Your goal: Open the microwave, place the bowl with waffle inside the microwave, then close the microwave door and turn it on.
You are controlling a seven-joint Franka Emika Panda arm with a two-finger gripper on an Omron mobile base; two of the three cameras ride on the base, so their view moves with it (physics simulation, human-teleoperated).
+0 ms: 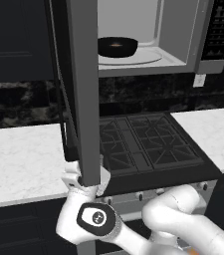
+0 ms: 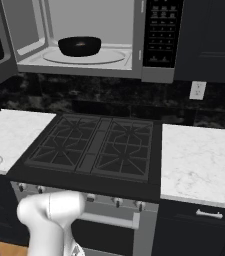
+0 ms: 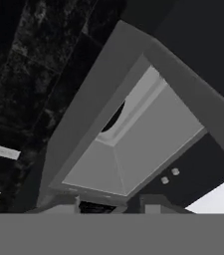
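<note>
The small shallow round black bowl (image 2: 79,46) sat inside the pale grey cavity of the large grey-framed microwave (image 2: 154,75), on the round turntable, with the golden-brown waffle (image 2: 82,43) just visible as a small patch in it. So the loading step looked done, and what remained was to shut the door and start the oven.

The wide grey-framed microwave door (image 1: 83,99) stood swung out toward the robot, seen edge-on in the left base view as a tall vertical grey bar. Its long axis ran up and down, its face pointed sideways across the black gas stove (image 2: 96,147), and its hinge was at the cavity's left side. The hand (image 1: 86,180) sat at the bottom of that free edge, directly below the door and well below and in front of the bowl, above the marble table (image 1: 19,159) by the stove. The hand view looked steeply up into the open cavity, with the bowl's dark rim (image 3: 114,118) peeking over the ledge.

Whether the hand was released or pinching the door's lower edge I could not tell; the door hid the fingertips, though it probably touched the door. My judgement is that the coming move would be a sideways push swinging the door back toward the cavity.
</note>
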